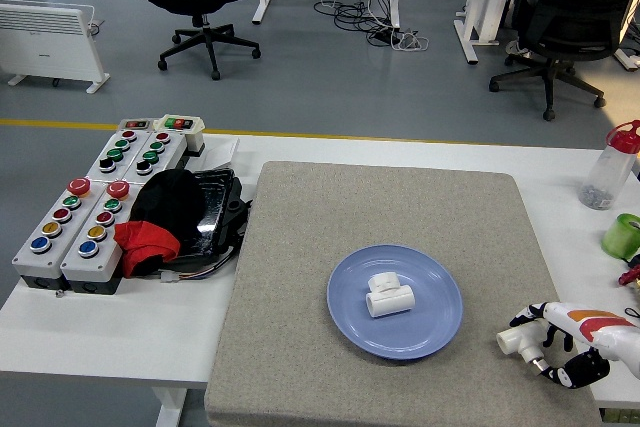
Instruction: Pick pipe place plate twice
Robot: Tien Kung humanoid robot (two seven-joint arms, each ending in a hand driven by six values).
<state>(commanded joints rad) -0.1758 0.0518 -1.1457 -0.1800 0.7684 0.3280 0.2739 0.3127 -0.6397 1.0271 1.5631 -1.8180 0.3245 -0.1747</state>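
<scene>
A white pipe fitting [388, 296] lies on the blue plate [350, 325] in the middle of the grey mat [300, 247]. A second white pipe piece [517, 338] sits at the mat's lower right edge. My right hand [548, 342], white with black finger joints, comes in from the right edge; its fingers curl around that pipe piece, fingers above and thumb below. The pipe looks held just above the mat. My left hand does not show.
Two grey button boxes [85, 212] stand at the left, beside a black tray with a black and red cloth [160, 222]. A clear bottle with a red cap [612, 165] and a green cup [624, 235] stand at the right edge.
</scene>
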